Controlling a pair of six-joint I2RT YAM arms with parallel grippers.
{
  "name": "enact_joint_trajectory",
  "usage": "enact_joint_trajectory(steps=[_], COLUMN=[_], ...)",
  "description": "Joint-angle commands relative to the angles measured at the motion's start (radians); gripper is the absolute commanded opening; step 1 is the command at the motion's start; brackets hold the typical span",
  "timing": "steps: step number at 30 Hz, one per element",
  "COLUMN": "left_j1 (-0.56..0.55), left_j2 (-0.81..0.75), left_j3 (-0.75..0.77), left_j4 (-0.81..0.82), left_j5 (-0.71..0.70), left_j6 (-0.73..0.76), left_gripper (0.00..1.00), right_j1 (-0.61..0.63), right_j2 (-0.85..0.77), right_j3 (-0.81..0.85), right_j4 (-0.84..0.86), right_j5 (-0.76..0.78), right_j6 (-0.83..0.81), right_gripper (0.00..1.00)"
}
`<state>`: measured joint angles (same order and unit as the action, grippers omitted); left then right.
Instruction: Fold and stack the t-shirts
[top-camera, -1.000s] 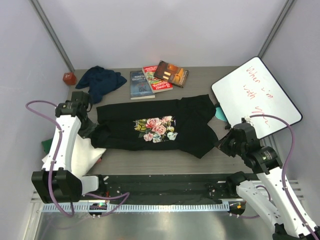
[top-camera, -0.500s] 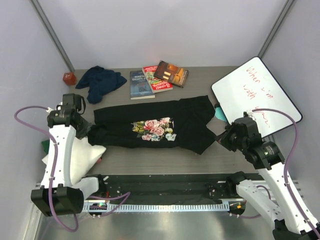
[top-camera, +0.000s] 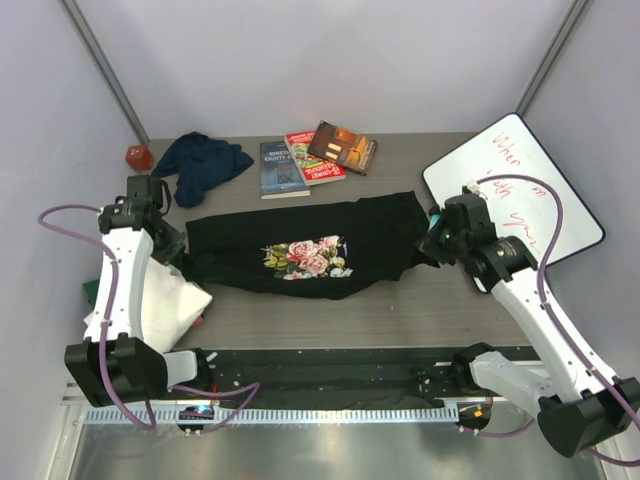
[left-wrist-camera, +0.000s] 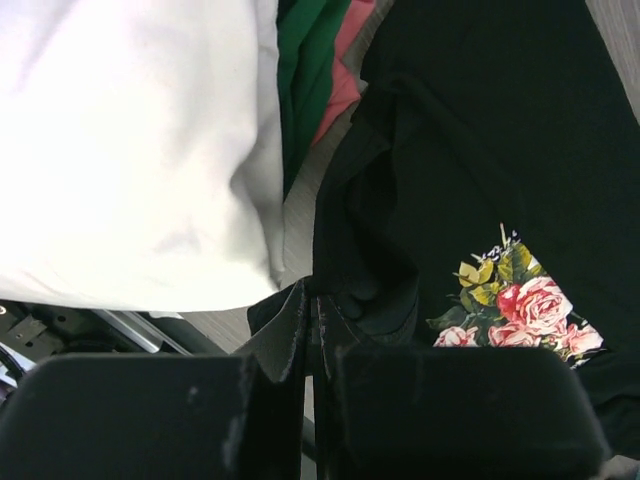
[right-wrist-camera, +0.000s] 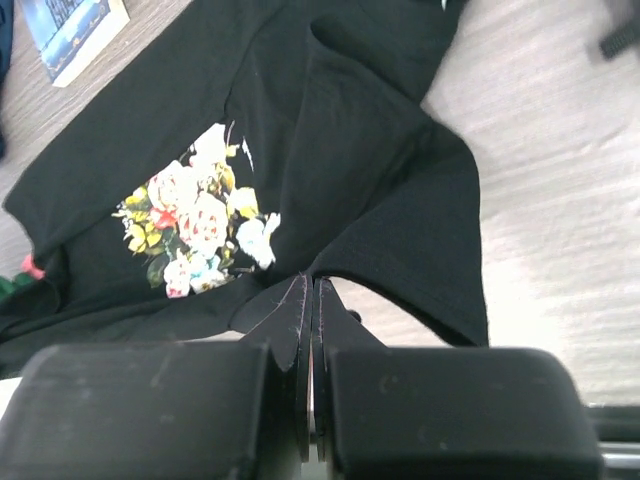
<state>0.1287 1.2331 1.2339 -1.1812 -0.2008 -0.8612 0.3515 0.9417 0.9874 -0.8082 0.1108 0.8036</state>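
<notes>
Bare desk (top-camera: 400, 320) runs along the near edge. Books (top-camera: 315, 155) and a navy shirt (top-camera: 200, 162) crowd the far edge, a whiteboard (top-camera: 520, 190) blocks the right edge, and a white shirt (top-camera: 180, 300) sits near the left edge. My left gripper (left-wrist-camera: 310, 320) and right gripper (right-wrist-camera: 308, 310) each pinch an end of the black shirt (top-camera: 300, 255). It lies across the desk's middle, rose print up, bunched at both ends.
</notes>
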Motion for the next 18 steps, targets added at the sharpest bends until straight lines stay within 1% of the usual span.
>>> enact_joint_trajectory(steps=[1, 6, 12, 18], left_j1=[0.015, 0.020, 0.025, 0.026], left_j2=[0.026, 0.013, 0.032, 0.146], left_j3=[0.070, 0.065, 0.075, 0.147], left_j4=[0.038, 0.060, 0.110, 0.121], left_j5=[-0.009, 0.006, 0.029, 0.064], left_j6=[-0.012, 0.010, 0.013, 0.021], left_gripper=[0.00, 0.00, 0.00, 0.00], right_j1=[-0.003, -0.003, -0.003, -0.003], right_j2=[0.055, 0.092, 0.117, 0.255], right_j3=[0.131, 0.218, 0.263, 0.321], right_j4=[0.101, 0.119, 0.201, 0.247], right_j5=[0.053, 0.116, 0.173, 0.087], right_j6=[-0.099, -0.155, -0.208, -0.244], right_gripper=[0.01, 0.01, 0.01, 0.01])
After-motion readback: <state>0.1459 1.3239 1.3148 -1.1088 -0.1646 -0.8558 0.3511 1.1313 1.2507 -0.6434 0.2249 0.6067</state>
